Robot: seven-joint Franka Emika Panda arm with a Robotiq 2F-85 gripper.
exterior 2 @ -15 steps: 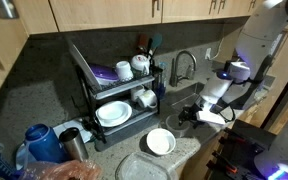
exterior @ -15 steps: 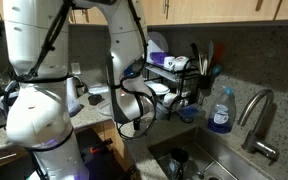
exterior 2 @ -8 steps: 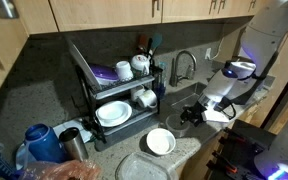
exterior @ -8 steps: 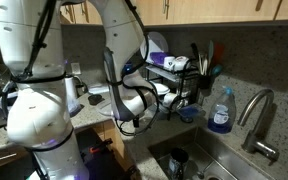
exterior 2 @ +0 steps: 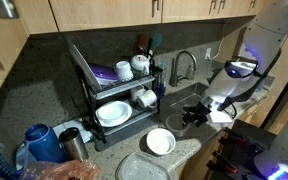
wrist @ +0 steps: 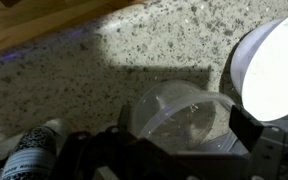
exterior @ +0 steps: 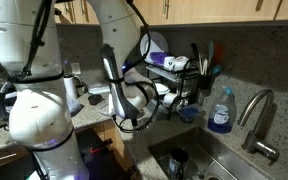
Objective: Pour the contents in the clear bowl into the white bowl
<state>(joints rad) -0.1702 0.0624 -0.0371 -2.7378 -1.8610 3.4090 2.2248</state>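
Claw (exterior 2: 194,117) raised slightly — spread wide over clear bowl (wrist: 176,108), white bowl (wrist: 274,65) just beside

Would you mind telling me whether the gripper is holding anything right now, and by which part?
Nothing is held. The gripper stands open over the clear bowl, which rests on the counter beside the white bowl.

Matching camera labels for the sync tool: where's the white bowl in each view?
Exterior view: white bowl sits lower middle, in front of the dish rack.
Exterior view: cannot make it out; the arm blocks the area beside the dish rack.
Wrist view: at the right edge, beside the clear bowl.
Shared landmark: the dish rack, in both exterior views.
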